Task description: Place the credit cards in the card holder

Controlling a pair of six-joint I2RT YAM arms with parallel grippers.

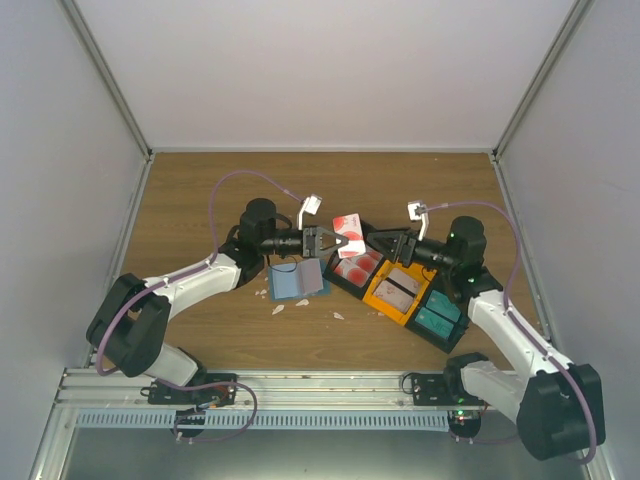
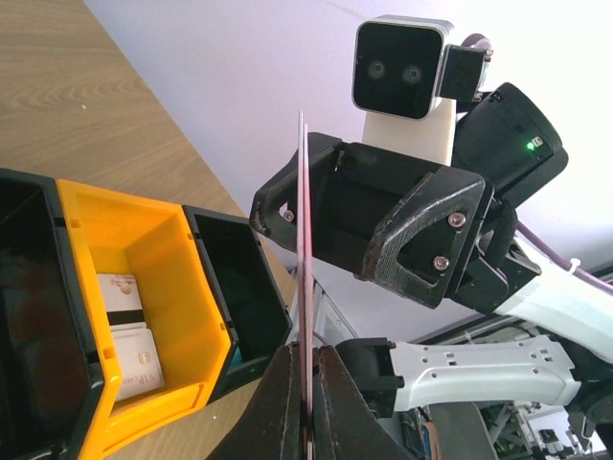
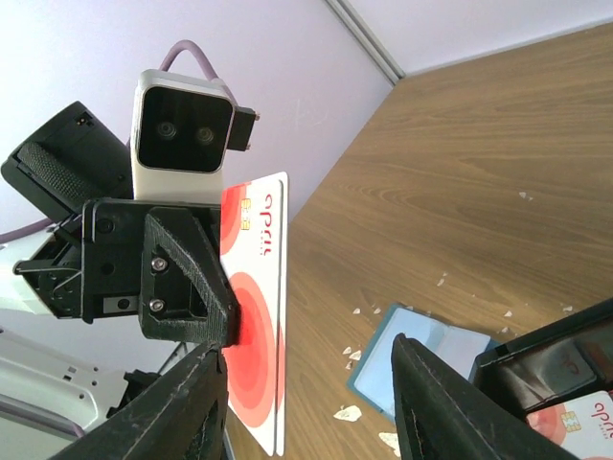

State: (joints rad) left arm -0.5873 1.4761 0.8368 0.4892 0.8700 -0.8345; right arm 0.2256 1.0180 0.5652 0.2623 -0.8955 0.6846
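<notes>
My left gripper (image 1: pixel 325 243) is shut on a white credit card with red circles (image 1: pixel 348 222), held upright above the table. In the left wrist view the card (image 2: pixel 305 249) shows edge-on between the closed fingers (image 2: pixel 287 402). In the right wrist view its face (image 3: pixel 257 316) shows, with a second card edge close behind it. My right gripper (image 1: pixel 384 244) is open and empty, facing the card from the right, its fingers (image 3: pixel 182 407) either side of it without touching. The blue card holder (image 1: pixel 297 281) lies flat on the table below the left gripper and also shows in the right wrist view (image 3: pixel 436 359).
A row of bins sits under the right arm: a black one (image 1: pixel 357 268) holding more red-and-white cards (image 3: pixel 575 417), an orange one (image 1: pixel 400 290) with cards (image 2: pixel 129 335), and a black one with teal cards (image 1: pixel 437 318). White scraps (image 1: pixel 280 308) lie near the holder.
</notes>
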